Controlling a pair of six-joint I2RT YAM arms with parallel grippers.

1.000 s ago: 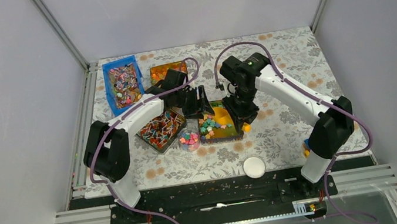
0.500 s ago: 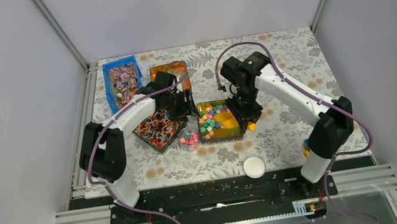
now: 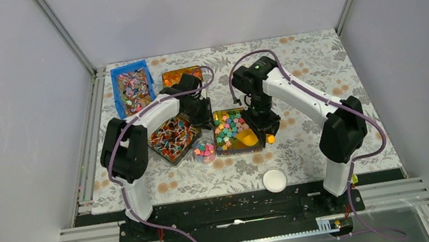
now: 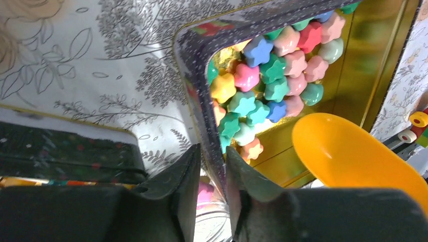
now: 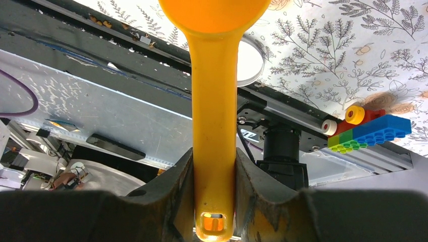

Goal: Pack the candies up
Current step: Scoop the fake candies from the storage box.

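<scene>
The left claw is closing on the wall of the gold tin that is holding the candies, and the right claw is gripping a yellow scoop.

From above, the pastel candies are lying heaped in the tin at the middle of the flowered worktop. More are sitting in a small clear jar just beside the tin's near left corner, and the scoop's bowl is resting inside the tin. In the left wrist view, the two fingers are closing on the tin's dark speckled wall from either side, with candies piled just inside it and the scoop's bowl lying beside them. In the right wrist view, both fingers are pressing the scoop's handle between them. A white lid and some toy bricks are lying near the worktop's edge.
</scene>
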